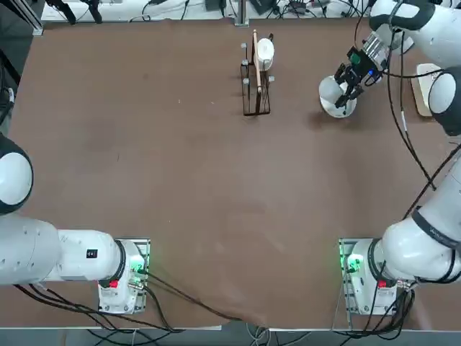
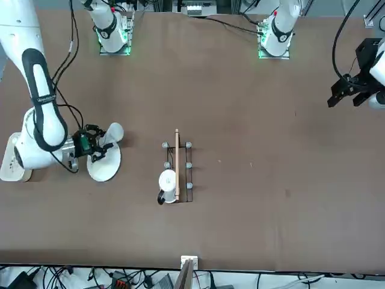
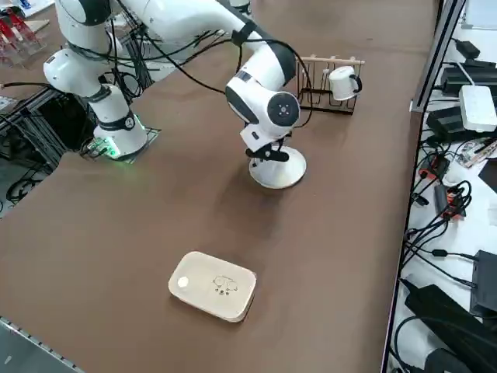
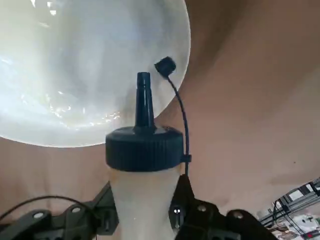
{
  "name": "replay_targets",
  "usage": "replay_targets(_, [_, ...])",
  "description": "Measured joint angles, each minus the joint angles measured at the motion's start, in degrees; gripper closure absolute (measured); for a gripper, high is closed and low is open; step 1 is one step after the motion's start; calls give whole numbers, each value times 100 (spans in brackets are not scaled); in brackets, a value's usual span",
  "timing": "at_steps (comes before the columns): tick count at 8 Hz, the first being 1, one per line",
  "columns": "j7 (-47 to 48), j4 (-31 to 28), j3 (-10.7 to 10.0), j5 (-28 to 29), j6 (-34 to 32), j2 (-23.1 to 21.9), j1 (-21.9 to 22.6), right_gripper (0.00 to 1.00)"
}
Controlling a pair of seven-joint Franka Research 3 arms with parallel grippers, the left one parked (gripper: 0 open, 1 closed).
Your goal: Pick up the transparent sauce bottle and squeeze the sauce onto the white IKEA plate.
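The right end effector (image 4: 145, 212) is opening around the bottle (image 4: 146, 200), its two fingers flanking the translucent body from either side; that grip is leaving the blue nozzle free and pointing over the plate (image 4: 90, 65), presumably so a squeeze sends sauce there; the loosened tip cap is dangling on its strap beside the nozzle; no sauce is clearly showing on the plate. Farther out, the plate is lying on the counter (image 1: 194, 166); a white container (image 3: 213, 285) is resting near the working arm, and a wire rack (image 2: 187, 171) is standing well apart with a mug (image 3: 344, 82); beyond the counter's edge, cables and dark equipment are cluttering a white surface (image 3: 481, 210).
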Motion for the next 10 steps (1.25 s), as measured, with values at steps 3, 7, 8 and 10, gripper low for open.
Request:
replay_targets(3, [10, -231, 17, 42, 393, -65, 294, 52])
replay_targets(7, [13, -246, 9, 706, 682, -70, 359, 52])
replay_targets(8, [13, -243, 10, 935, 811, -70, 378, 52])
replay_targets(10, [16, -158, 8, 1124, 981, -64, 398, 52])
